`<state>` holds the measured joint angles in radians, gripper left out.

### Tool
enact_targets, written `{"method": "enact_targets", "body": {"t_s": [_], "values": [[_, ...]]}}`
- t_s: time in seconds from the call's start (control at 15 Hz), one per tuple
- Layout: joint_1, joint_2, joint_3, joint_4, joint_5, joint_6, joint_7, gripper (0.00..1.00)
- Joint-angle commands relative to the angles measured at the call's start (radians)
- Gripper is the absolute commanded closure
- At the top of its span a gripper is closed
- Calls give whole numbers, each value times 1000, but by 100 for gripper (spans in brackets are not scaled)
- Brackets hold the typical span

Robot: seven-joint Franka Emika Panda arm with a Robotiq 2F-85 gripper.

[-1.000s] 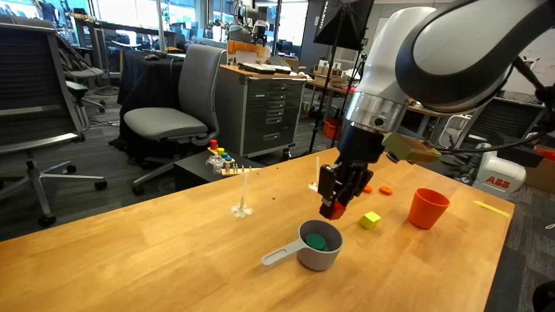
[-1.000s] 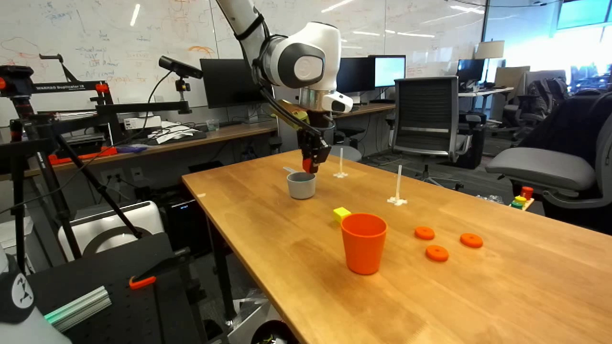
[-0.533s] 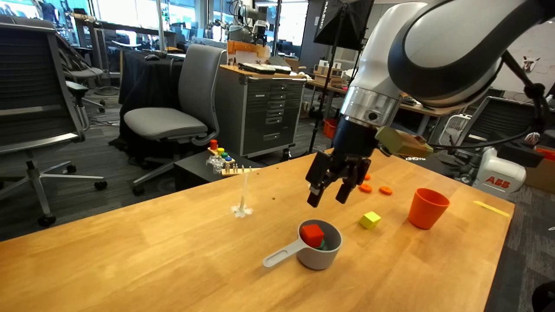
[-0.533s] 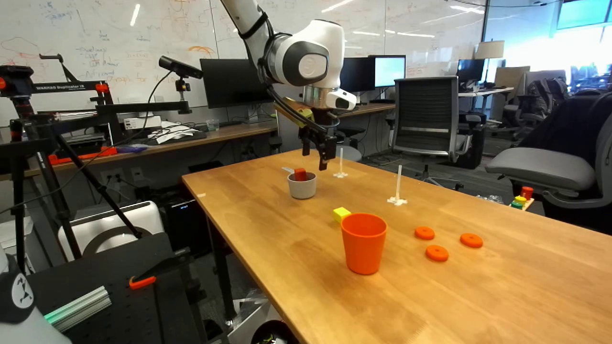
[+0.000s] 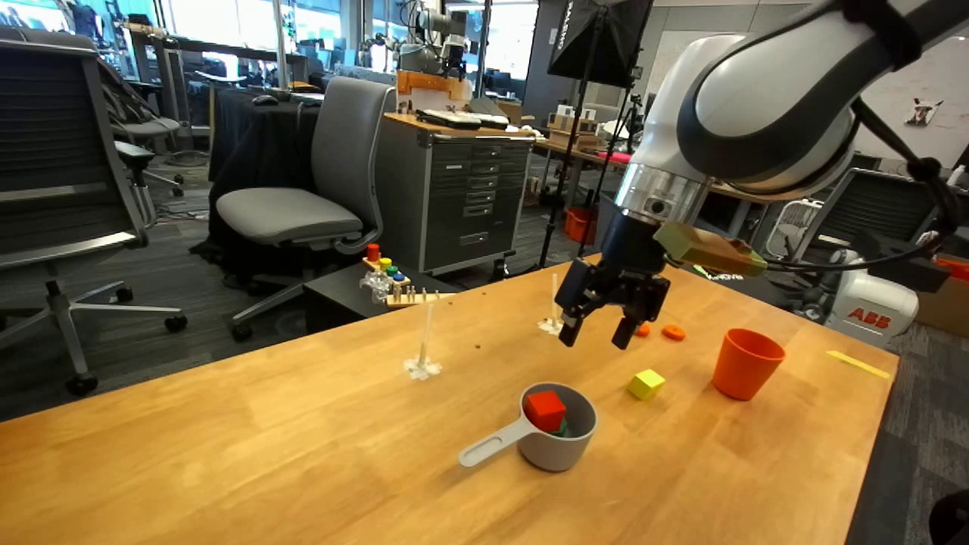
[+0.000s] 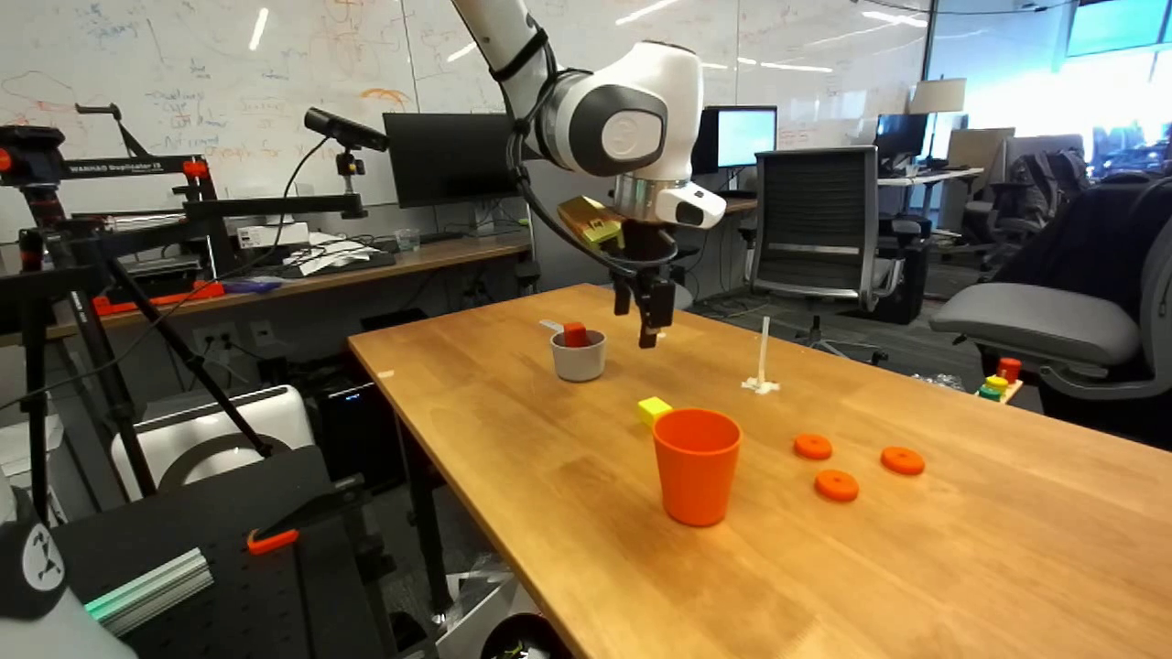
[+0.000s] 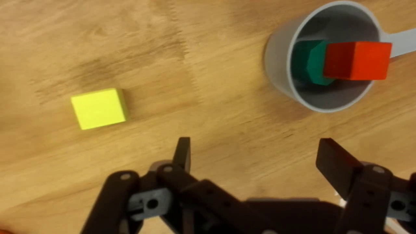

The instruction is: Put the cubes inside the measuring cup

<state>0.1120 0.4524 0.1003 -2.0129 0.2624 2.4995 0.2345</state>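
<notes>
Red cube [image 5: 545, 411] now sits in measuring cup [image 5: 553, 456], just released; gripper [image 5: 596, 339] clear, jaws wide, empty. Leaves yellow-green cube [image 5: 646, 384], right of it in an exterior view, likely next.

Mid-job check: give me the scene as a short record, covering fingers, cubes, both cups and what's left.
fingers: open, holding nothing, above the table
red cube: inside the measuring cup, top sticking out
green block: also inside the measuring cup
yellow-green cube: on the table, between measuring cup and orange-red cup
measuring cup: upright on the table
orange-red cup: upright on the table
left to do: yellow-green cube into the measuring cup
</notes>
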Motion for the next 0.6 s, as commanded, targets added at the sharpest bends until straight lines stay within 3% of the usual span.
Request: {"method": "enact_targets", "body": {"t_s": [0.0, 0.33, 0.53], "values": [[1, -48, -56, -72, -36, -25, 71, 0], [52, -37, -148, -83, -217, -154, 203, 0], [54, -23, -153, -69, -311, -200, 182, 0]]}}
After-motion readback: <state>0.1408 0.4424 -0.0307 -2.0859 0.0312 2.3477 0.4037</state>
